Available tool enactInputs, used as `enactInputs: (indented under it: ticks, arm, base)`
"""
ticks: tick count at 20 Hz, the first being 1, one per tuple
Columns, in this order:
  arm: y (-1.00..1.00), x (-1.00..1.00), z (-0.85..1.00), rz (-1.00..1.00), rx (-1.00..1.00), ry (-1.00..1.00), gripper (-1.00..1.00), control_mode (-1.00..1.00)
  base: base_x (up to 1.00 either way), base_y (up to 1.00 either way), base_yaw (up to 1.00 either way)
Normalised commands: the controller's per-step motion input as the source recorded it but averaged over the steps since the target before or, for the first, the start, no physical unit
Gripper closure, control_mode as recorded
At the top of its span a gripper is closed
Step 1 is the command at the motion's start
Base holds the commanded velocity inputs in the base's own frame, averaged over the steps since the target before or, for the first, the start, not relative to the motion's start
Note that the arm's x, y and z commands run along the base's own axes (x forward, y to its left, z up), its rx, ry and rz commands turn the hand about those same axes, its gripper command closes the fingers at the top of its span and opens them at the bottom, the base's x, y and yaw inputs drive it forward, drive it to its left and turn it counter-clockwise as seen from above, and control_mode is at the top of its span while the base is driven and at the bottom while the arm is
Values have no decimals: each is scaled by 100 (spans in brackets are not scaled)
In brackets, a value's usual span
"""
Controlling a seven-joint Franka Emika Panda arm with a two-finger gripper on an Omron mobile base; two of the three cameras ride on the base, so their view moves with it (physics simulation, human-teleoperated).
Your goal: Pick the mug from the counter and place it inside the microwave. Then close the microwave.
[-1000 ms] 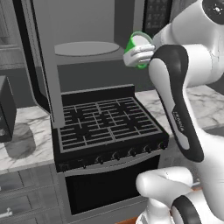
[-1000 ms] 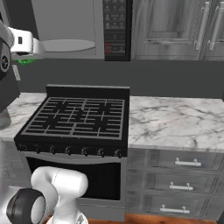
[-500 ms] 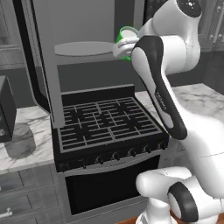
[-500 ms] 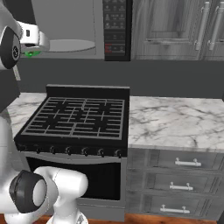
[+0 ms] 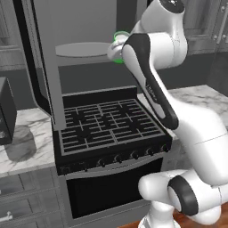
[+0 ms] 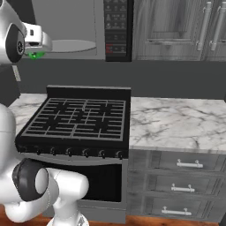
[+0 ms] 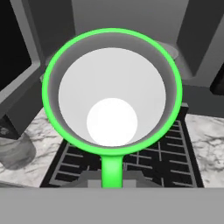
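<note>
The small green mug (image 7: 112, 94) hangs in the air, and from above I see its whitish inside with the handle (image 7: 112, 169) toward the hand. My gripper (image 6: 35, 47) is shut on the mug (image 6: 36, 55), whose green edge peeks out below the white hand. The mug (image 5: 118, 47) sits at the front of the open microwave (image 5: 89, 26), level with the round grey turntable (image 5: 83, 49). Whether it is inside the cavity I cannot tell. The black glass door (image 5: 27, 58) stands swung out to the left. The button panel (image 6: 117, 26) is on the right.
A black gas stove (image 6: 75, 119) lies under the microwave. The marble counter (image 6: 176, 119) runs to its right above drawers with silver handles. A grey marbled jar (image 5: 20, 143) and a dark box (image 5: 4, 111) stand on the counter left of the stove.
The arm has carried the mug up and in toward the microwave opening, nearer the turntable. The door, stove and jar have stayed put.
</note>
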Motion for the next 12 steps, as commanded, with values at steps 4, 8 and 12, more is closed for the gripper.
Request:
enactInputs:
  ticks: [4,8,12]
  arm:
    - [13,50,0,0,0,0,100,-100]
    - [16,54,0,0,0,0,100,-100]
    - [15,54,0,0,0,1,100,-100]
  base:
    - [0,0,0]
    - [0,0,0]
    - [0,0,0]
